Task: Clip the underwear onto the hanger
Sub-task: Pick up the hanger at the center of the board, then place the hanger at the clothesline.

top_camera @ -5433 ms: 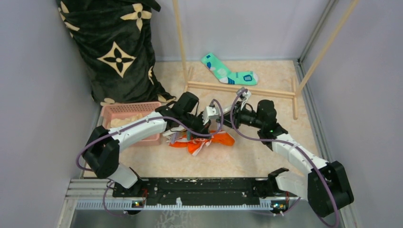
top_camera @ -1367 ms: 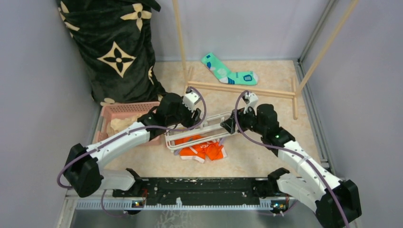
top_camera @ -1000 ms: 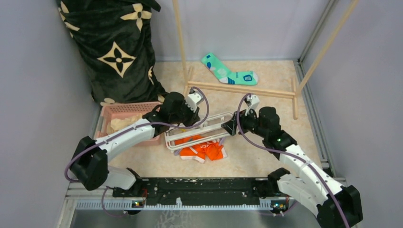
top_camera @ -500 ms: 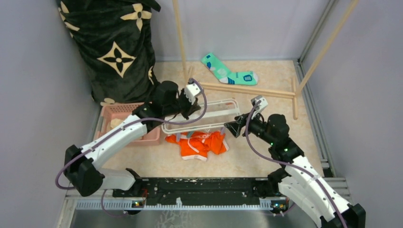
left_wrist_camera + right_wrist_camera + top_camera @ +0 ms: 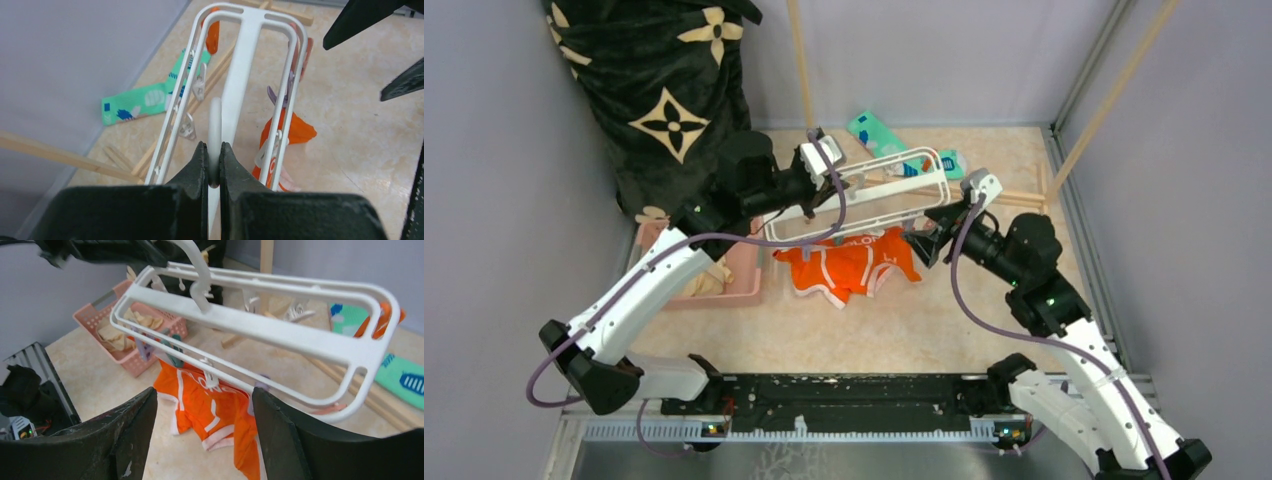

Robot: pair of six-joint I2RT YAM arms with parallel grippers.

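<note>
While the left gripper [image 5: 214,150] has its fingers pressed shut on the white hook of the hanger [image 5: 879,188], we see that frame held off the tabletop [image 5: 984,320], tilted, above the middle and a little toward the far edge. Small pins dangle from its rails, an orange one at the end farthest from the left wrist camera. Under the frame is the underwear [image 5: 849,265]: its waistband is drawn up to the pins on the near rail, where a purple pin and a white pin sit against the orange cloth, and the rest droops toward the middle of the tabletop; we cannot tell whether the lower hem touches it. Our right gripper [image 5: 927,238] stands with its fingers spread wide and nothing between them, just beside the right end of the frame and the right edge of the underwear, apart from both. A teal sock [image 5: 135,102] lies near the far edge, partly behind the frame, beside the wooden rack [image 5: 799,60]. Along the left edge sits a pink basket [image 5: 100,315] with cream cloth in it
</note>
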